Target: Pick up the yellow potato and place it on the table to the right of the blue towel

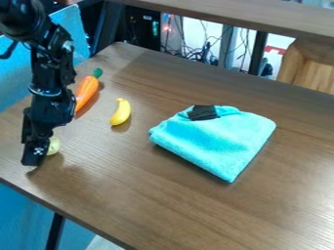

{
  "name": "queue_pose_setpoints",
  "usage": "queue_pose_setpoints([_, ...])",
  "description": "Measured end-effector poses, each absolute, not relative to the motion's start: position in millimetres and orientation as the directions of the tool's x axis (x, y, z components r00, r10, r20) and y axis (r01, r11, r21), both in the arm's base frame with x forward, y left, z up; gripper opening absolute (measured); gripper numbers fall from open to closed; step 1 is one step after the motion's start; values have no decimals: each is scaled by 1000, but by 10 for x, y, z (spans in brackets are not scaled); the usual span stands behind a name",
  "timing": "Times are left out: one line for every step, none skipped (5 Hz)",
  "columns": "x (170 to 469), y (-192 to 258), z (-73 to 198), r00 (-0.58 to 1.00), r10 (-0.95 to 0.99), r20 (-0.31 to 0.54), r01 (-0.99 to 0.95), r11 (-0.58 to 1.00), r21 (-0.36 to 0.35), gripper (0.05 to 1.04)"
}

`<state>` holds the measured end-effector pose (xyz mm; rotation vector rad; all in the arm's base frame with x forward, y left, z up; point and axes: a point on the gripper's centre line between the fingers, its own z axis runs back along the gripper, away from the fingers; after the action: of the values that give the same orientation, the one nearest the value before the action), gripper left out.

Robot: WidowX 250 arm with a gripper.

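Observation:
At the left of the table, the black gripper (38, 152) hangs down close to the tabletop. A pale yellow-green round object (53, 145) is right at its fingertip end, partly hidden behind it; whether it is held cannot be told. Behind the gripper and arm lies an orange carrot (86, 92) with a green top, partly covered by the arm. A small yellow banana (120, 112) lies to the right of the carrot. Further right, a folded turquoise cloth (215, 139) rests flat, with a black strip (203, 113) on its far edge.
The brown wooden table (150, 195) has its near edge running from the left side down to the bottom. Beyond its far edge are cables (196, 53), a dark computer case (143, 27) and a wooden item (310, 66) at upper right.

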<state>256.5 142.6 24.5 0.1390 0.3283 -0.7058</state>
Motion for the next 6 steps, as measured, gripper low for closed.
queue_pose_setpoints([2577,1318,325,730,-617,-293,639,769,-28,1009])
queue_pose_setpoints([2644,1297,373,752,-602,-268,618,785,-31,958])
queue_pose_setpoints([2647,1377,323,786,-531,-316,565,825,21,720])
queue_pose_setpoints([2678,1362,268,775,-516,-364,575,816,66,698])
queue_pose_setpoints([2630,1367,232,767,-507,-393,579,811,83,697])
queue_pose_setpoints([2566,1333,242,773,-482,-412,549,834,56,698])
